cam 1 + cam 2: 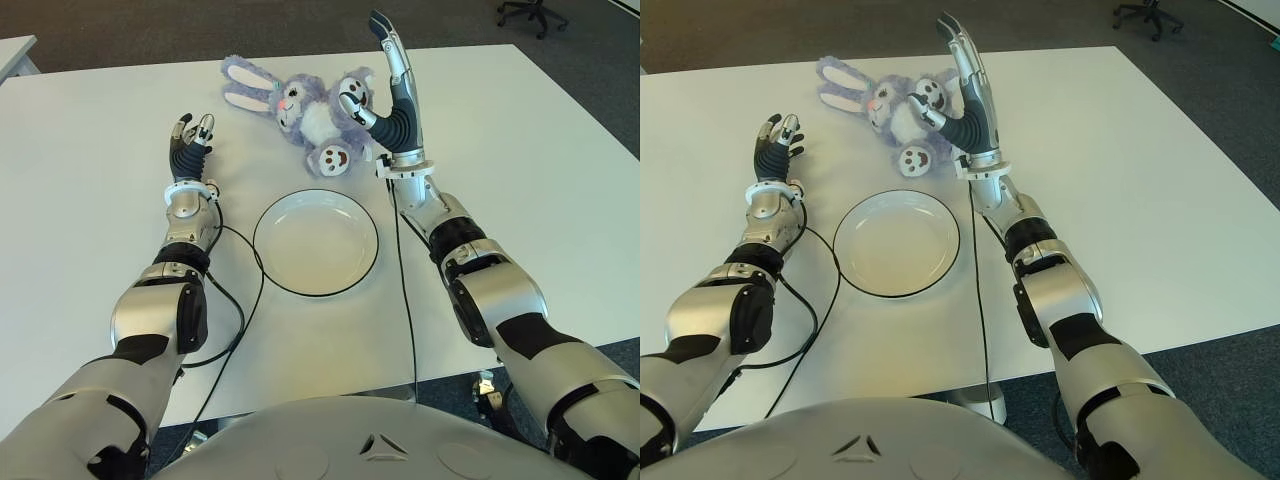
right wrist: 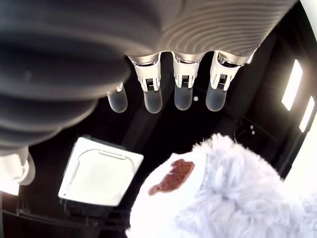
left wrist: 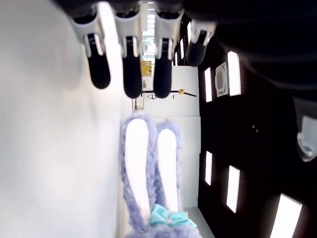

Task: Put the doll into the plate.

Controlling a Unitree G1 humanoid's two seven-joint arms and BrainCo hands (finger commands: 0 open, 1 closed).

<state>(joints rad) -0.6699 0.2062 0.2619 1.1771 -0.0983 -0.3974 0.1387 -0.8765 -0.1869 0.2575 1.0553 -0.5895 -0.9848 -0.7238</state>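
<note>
A purple plush bunny doll (image 1: pixel 300 112) lies on its back at the far middle of the white table (image 1: pixel 530 180). Its ears point to my left. In front of it, nearer me, sits an empty white plate (image 1: pixel 315 243) with a dark rim. My right hand (image 1: pixel 388 85) stands upright against the doll's right side, open, fingers (image 2: pixel 182 95) straight, with the thumb by the doll's raised paw (image 2: pixel 171 178). Left of the plate and the doll, my left hand (image 1: pixel 190 140) is raised with its fingers (image 3: pixel 131 64) relaxed around nothing. The doll's ears (image 3: pixel 148 173) show beyond it.
A black cable (image 1: pixel 245 300) loops from my left wrist past the plate's left edge, and another (image 1: pixel 405 300) runs along my right forearm to the table's front edge. An office chair (image 1: pixel 530 12) stands on the floor behind the table.
</note>
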